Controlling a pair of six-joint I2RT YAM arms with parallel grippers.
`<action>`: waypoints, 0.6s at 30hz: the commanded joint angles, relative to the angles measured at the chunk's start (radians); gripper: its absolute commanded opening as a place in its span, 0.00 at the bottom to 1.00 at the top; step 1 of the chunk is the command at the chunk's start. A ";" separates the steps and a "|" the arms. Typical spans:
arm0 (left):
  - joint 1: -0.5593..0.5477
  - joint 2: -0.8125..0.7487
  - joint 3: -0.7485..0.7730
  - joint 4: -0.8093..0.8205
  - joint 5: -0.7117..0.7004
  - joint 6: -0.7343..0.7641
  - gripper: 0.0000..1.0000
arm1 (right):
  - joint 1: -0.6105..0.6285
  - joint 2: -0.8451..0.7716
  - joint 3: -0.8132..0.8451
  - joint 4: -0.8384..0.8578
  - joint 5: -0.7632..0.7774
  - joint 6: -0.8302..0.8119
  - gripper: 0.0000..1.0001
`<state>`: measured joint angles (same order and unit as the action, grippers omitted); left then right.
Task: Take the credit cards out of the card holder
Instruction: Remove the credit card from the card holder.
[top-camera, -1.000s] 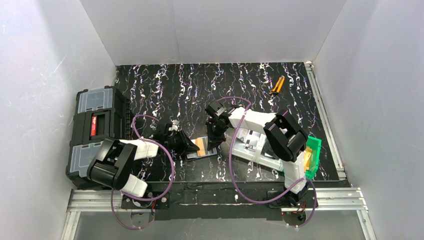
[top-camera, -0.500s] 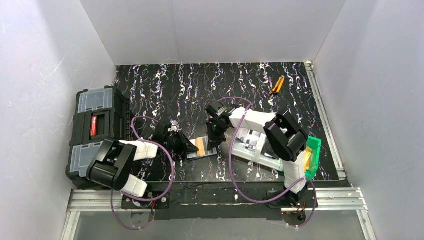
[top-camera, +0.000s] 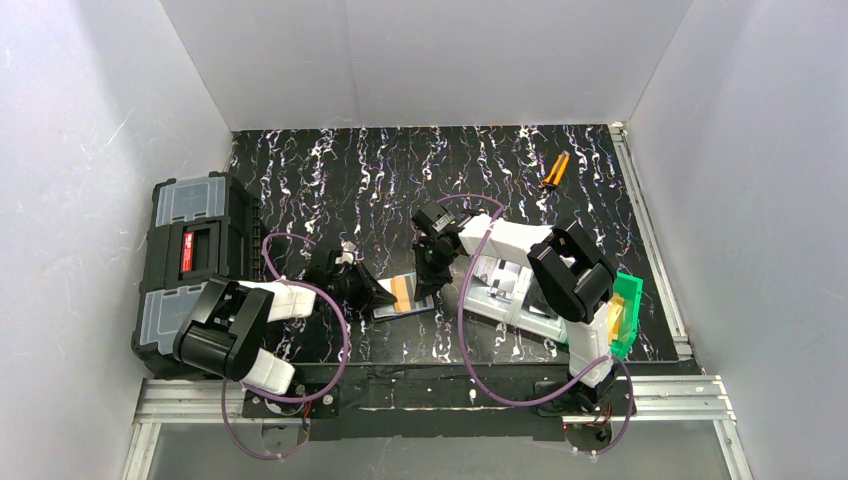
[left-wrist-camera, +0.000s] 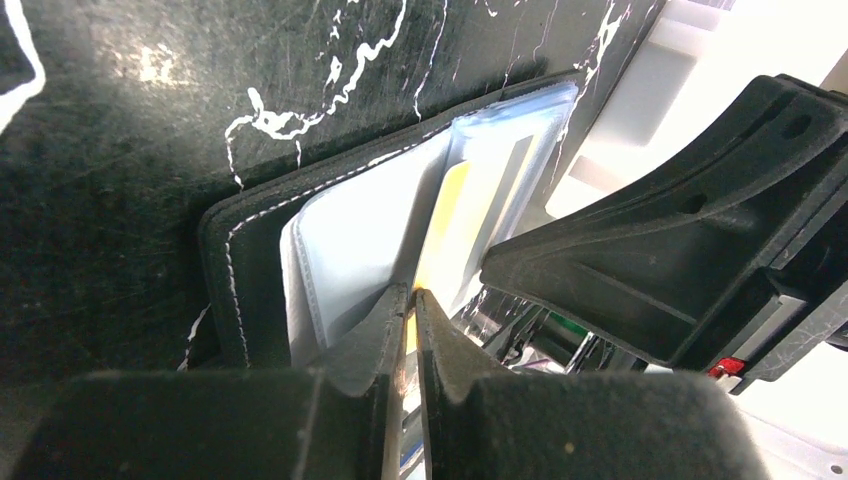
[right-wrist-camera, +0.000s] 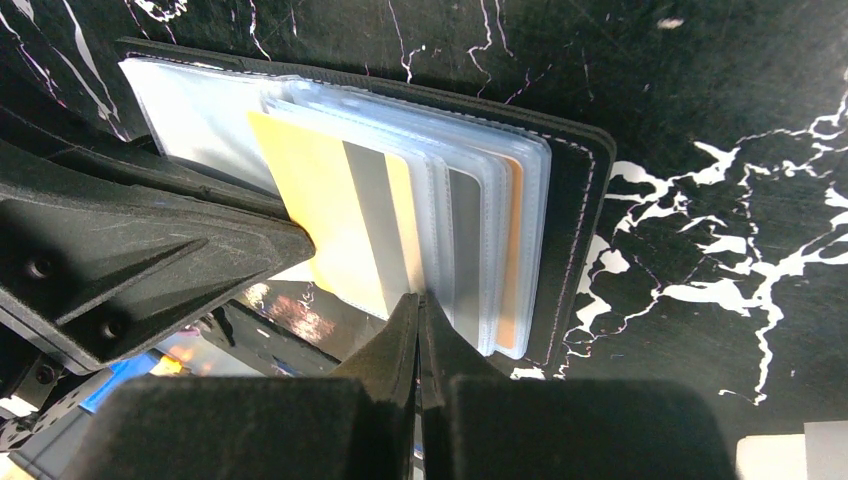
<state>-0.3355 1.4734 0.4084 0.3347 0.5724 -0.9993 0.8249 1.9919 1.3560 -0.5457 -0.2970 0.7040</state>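
Closing over the last second, the left pincer (left-wrist-camera: 412, 292) now sits pinched narrow on the near edge of the orange-tan credit card (left-wrist-camera: 445, 215), with a sliver of yellow showing between its tips. The card holder (right-wrist-camera: 575, 190) lies open on the marbled counter (top-camera: 400, 180) between the two arms, and that card stands partly out of its clear pocket. The right pincer (right-wrist-camera: 418, 298) is clamped tight on the edge of the clear pockets, apparently anchoring the holder. Another card (right-wrist-camera: 510, 260) sits tucked deeper. Judgement: the grasp looks made and the draw-out toward the left arm comes next. Risk: the holder drags along if the right clamp slips.
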 joint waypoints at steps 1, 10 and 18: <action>0.006 0.000 -0.015 0.028 0.025 -0.004 0.03 | -0.001 0.085 -0.062 -0.045 0.141 -0.030 0.01; 0.006 -0.073 0.050 -0.240 -0.099 0.096 0.00 | -0.016 0.081 -0.067 -0.051 0.149 -0.028 0.01; 0.010 -0.139 0.090 -0.402 -0.188 0.145 0.00 | -0.026 0.078 -0.076 -0.047 0.149 -0.027 0.01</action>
<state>-0.3347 1.3769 0.4706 0.0853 0.4660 -0.9070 0.8101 1.9915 1.3460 -0.5346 -0.3141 0.7082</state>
